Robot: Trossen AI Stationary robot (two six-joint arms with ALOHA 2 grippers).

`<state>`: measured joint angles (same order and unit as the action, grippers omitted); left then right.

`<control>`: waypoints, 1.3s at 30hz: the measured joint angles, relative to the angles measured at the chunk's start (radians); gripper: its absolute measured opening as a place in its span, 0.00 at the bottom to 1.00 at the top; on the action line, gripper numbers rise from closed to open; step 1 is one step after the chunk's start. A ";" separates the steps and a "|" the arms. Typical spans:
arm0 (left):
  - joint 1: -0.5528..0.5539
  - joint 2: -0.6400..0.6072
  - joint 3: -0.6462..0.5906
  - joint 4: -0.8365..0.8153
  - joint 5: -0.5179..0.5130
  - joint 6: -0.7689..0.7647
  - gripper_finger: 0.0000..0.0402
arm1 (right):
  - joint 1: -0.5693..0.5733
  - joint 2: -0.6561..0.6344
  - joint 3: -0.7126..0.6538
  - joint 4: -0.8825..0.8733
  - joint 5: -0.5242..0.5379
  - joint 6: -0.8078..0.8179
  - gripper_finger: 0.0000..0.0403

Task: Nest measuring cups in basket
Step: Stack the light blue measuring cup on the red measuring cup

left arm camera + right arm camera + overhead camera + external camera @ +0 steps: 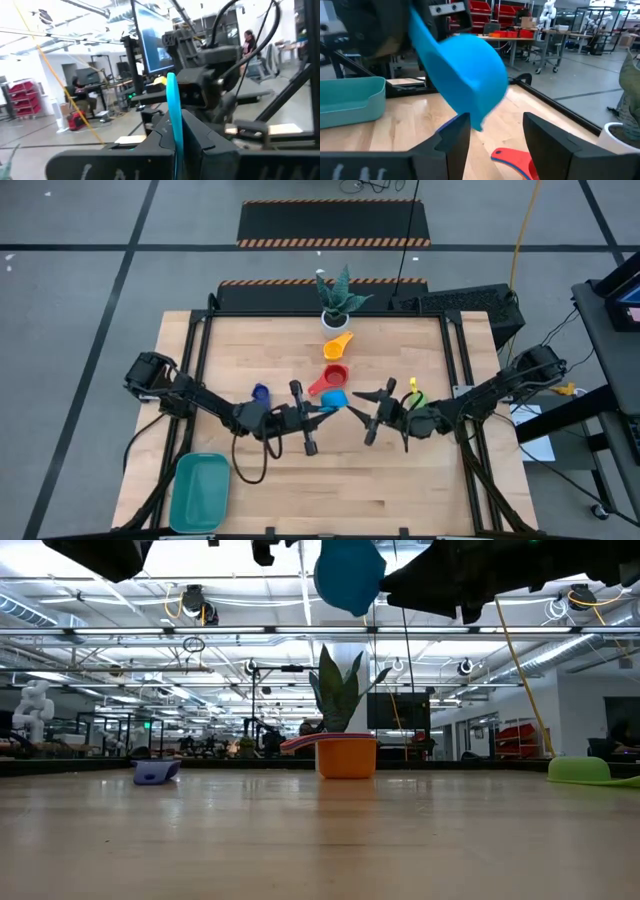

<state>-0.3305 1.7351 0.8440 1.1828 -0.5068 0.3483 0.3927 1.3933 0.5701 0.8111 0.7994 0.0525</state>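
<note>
The left end effector point(318, 412), near the centre of the high view, is pressed together on the flat handle of the light blue measuring cup point(334, 399), holding it in the air above the tabletop point(330, 480); the low view shows the cup point(349, 573) hanging at the top of the frame with nothing beneath it. The right end effector point(372, 420) faces it from the right with its fingers spread, and in the right wrist view the bowl of the cup point(465, 70) sits just beyond the gap between those fingers, apparently not yet clamped.

The other cups lie around this meeting point: the red cup point(333, 376) just above it, the orange cup point(338, 344) higher still near the potted plant point(338, 300), the navy cup point(261, 392) to the left, and the green cup point(415, 397) with a sliver of yellow point(412, 384) beside the right arm. The teal basket point(200, 492) sits at the lower left of the high view, well apart from all of them and with no cup visible in it.

This looks like a handover in mid-air. The main risk is timing: if the left end effector lets go before the right one has closed on the rounded bowl, the cup would drop and could roll. A pinch on the curved wall could also squeeze the cup out sideways.
</note>
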 joint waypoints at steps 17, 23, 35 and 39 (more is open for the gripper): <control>0.017 0.000 0.000 0.047 0.085 -0.101 0.01 | -0.040 0.000 0.000 0.029 -0.098 0.037 0.35; 0.026 0.000 0.000 0.049 0.094 -0.127 0.02 | -0.039 0.000 0.000 0.037 -0.101 0.013 0.14; 0.048 0.000 0.000 -0.017 0.151 -0.178 0.21 | -0.040 -0.013 0.001 0.021 -0.075 -0.031 0.01; 0.043 0.000 0.000 -0.023 0.129 -0.170 0.31 | -0.032 -0.039 0.001 -0.029 -0.035 -0.039 0.01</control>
<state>-0.2871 1.7351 0.8444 1.1601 -0.3779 0.1783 0.3609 1.3541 0.5713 0.7822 0.7639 0.0139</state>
